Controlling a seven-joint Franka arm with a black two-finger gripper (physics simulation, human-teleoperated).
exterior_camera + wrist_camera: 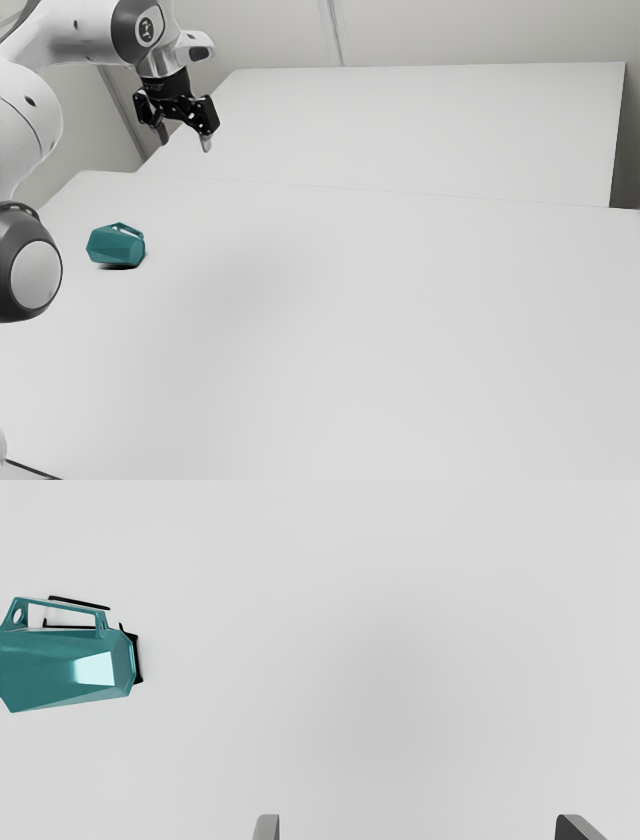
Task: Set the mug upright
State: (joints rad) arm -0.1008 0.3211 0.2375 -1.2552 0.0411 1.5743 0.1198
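My gripper hangs open high above the table, toward the exterior view's upper left, with nothing between its fingers. The teal faceted mug lies on its side on the white table, well below the hand, its handle facing up and away from the exterior camera. In the wrist view the mug is off to one side of the gripper, not between the fingertips, and one end of it is cut off by the picture's edge.
The white table stretches toward the exterior view's right. Behind it is another white surface, with pale walls beyond. The arm's base and links stand along the exterior view's left edge, close to the mug.
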